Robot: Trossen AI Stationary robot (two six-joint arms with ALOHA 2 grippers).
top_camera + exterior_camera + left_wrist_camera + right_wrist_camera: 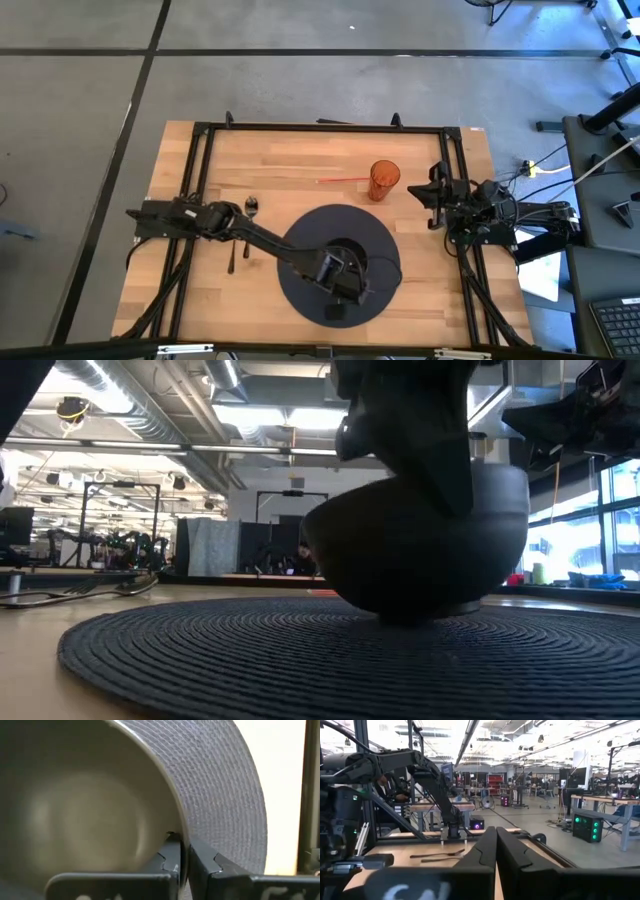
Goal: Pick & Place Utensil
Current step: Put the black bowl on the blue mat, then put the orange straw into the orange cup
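Observation:
A dark grey bowl (pixel 345 262) tilts over a round dark woven placemat (pixel 300 235) at the table's middle; the low view shows its foot not flat on the mat (pixel 420 608). My left gripper (pixel 340 275) reaches over it from the table's left and is shut on the bowl's rim. A spoon (pixel 251 208) and a second dark utensil (pixel 231 260) lie flat on the wood left of the mat, partly under my left arm; the right wrist view also shows the utensils (pixel 437 855). My right gripper (pixel 432 195), shut and holding nothing, waits at the right edge. My left gripper pinches the bowl's rim (pixel 176 837) on the side toward the table's near edge, one finger (pixel 169 857) inside the bowl and the other finger (pixel 202 862) outside its wall. The fingers come from above, pointing down. The bowl is tilted, with its foot not flat on the placemat.
An orange cup (pixel 384 180) stands beyond the mat, with a thin red stick (pixel 345 180) lying on the wood to its left. A black frame (pixel 320 127) runs along the table's far, left and right sides. Bare wood shows to the mat's right.

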